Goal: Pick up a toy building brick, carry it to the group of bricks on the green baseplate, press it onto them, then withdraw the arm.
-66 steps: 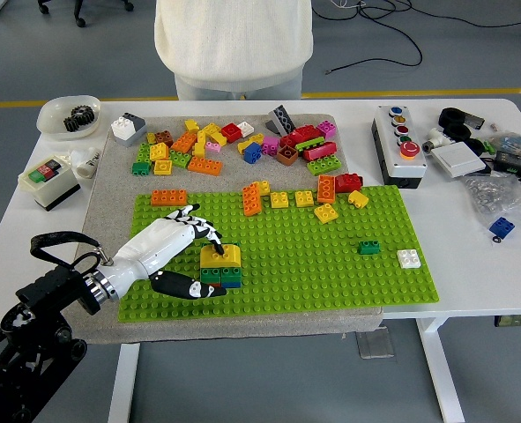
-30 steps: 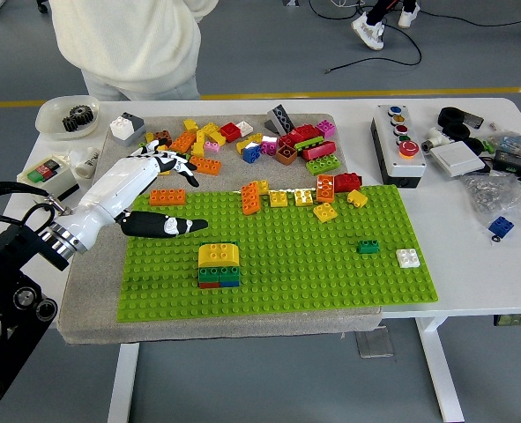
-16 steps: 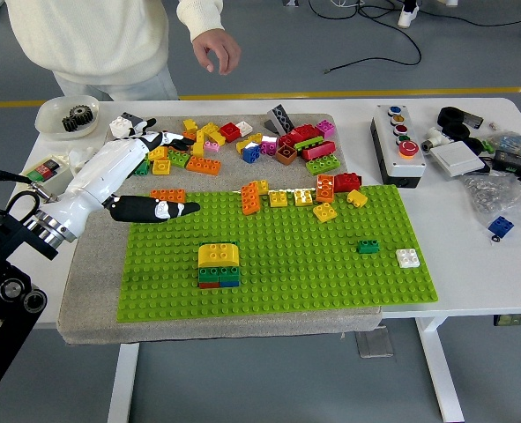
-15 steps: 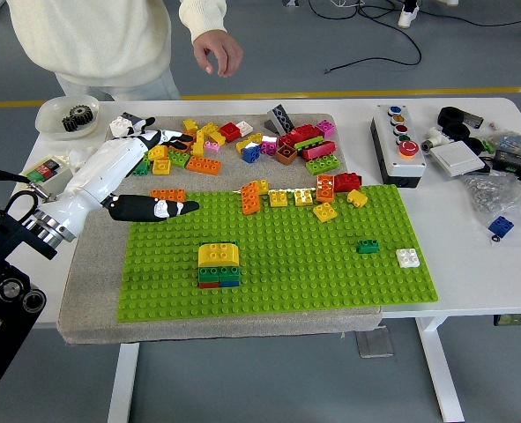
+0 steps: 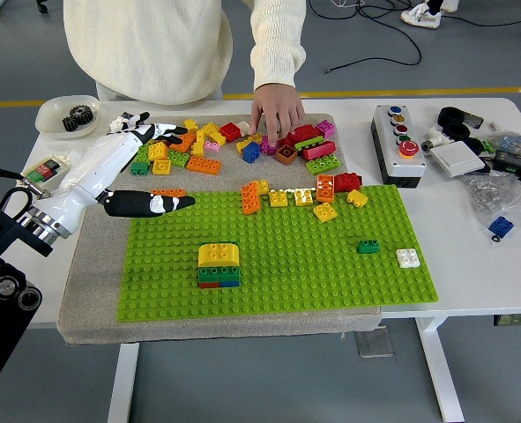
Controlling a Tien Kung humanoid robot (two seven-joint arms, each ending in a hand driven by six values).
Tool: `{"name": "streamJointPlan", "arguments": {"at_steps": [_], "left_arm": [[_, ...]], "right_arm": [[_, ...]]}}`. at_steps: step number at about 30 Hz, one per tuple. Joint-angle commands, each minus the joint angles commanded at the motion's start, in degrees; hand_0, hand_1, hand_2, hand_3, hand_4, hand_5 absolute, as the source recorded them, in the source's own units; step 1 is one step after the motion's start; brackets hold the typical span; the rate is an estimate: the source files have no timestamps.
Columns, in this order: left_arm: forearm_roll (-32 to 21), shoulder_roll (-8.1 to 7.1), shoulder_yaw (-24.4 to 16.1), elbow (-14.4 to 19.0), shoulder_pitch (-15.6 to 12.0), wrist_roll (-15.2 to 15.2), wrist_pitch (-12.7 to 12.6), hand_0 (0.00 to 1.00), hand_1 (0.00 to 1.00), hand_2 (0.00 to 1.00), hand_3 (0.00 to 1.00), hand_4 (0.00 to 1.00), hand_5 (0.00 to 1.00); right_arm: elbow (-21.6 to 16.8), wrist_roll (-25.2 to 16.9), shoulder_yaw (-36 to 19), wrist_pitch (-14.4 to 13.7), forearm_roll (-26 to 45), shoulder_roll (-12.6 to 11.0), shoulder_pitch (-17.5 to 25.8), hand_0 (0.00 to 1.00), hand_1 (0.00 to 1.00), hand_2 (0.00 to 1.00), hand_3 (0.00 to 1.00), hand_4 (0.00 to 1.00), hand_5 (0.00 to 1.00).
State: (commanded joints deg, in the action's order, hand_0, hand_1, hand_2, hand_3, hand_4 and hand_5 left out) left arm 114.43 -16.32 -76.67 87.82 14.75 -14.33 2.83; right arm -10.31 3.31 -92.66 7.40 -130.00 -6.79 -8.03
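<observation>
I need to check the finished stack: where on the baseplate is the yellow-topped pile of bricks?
In the head view, the yellow-topped stack stands on the green baseplate in its near-left part, alone, well below the left hand hovering over the plate's far-left corner.

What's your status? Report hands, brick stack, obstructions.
Left robot hand open, empty, over the loose brick pile. Brick stack seated on green baseplate. Person's hand in the pile.
</observation>
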Motion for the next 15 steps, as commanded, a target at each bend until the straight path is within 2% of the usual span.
{"name": "streamJointPlan", "arguments": {"at_steps": [15], "left_arm": [[-1.45, 0.04, -0.30, 0.30, -0.08, 0.78, 0.02, 0.998, 0.810, 0.766, 0.845, 0.998, 0.480]], "right_arm": [[0.00, 0.12, -0.46, -0.44, 0.00, 0.19, -0.01, 0.747, 0.649, 0.723, 0.630, 0.887, 0.483]]}}
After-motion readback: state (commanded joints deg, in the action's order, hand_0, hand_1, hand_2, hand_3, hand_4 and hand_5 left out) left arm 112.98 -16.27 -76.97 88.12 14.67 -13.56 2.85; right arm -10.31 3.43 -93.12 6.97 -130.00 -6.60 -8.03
